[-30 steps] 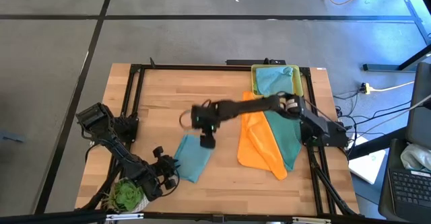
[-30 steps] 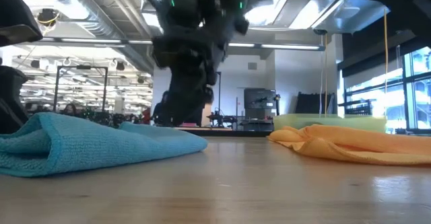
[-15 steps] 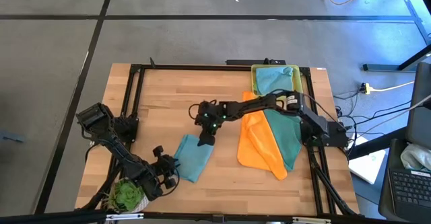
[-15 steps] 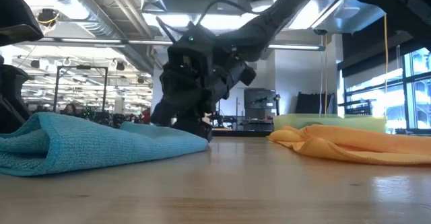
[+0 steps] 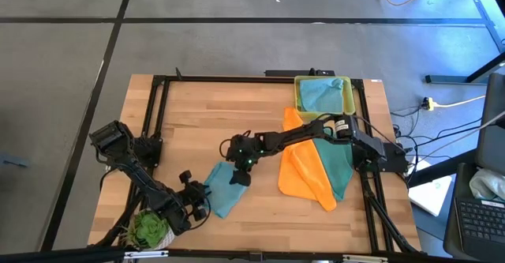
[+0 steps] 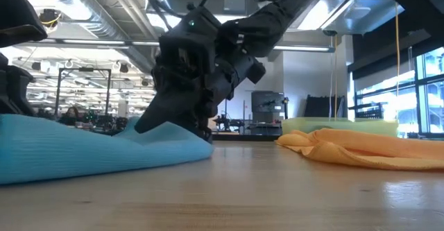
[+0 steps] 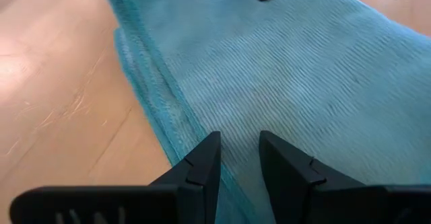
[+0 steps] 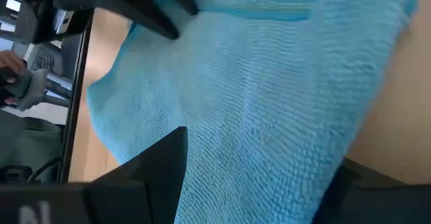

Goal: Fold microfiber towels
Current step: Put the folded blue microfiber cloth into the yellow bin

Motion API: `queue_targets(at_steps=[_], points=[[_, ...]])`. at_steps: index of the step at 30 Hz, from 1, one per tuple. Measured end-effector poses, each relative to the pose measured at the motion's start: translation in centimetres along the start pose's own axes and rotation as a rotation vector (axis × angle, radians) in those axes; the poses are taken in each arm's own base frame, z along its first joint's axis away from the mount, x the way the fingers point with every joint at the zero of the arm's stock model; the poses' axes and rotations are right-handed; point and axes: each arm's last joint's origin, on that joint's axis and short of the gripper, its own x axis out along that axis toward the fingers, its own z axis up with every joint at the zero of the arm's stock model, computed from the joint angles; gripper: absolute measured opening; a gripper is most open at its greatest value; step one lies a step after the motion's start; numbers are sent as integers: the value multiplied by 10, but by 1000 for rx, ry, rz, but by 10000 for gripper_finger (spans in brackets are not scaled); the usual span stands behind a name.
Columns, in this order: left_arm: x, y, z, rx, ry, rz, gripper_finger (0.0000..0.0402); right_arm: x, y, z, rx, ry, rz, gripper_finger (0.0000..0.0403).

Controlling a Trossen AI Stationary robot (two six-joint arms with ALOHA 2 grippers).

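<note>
Midway: one blue towel being folded, others untouched

Presently a light blue towel [image 5: 223, 185] is seen part-folded near the table's [image 5: 189, 121] front edge, worked from both ends. The left gripper [image 5: 197, 206] is set at its near end, jaws narrowly parted with cloth between them; whether it is pinched cannot be told. The right gripper [image 5: 237, 174] is pressed onto the far end, jaws wide apart over the fabric. An orange towel [image 5: 304, 168] and a teal towel [image 5: 335, 156] are left crumpled to the right, and another blue towel [image 5: 322, 94] is kept in the yellow tray [image 5: 297, 97]. Most folding is judged outstanding.
</note>
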Motion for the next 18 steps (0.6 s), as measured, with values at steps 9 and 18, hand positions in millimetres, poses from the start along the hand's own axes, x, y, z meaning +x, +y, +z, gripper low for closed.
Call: queue_targets(at_steps=[9, 18], points=[[0, 0, 0, -1, -4, 1, 96, 14, 13, -8, -40, -38, -92, 99], [-2, 4, 1, -33, 3, 43, 96, 2, 9, -5, -67, -6, -139, 8]])
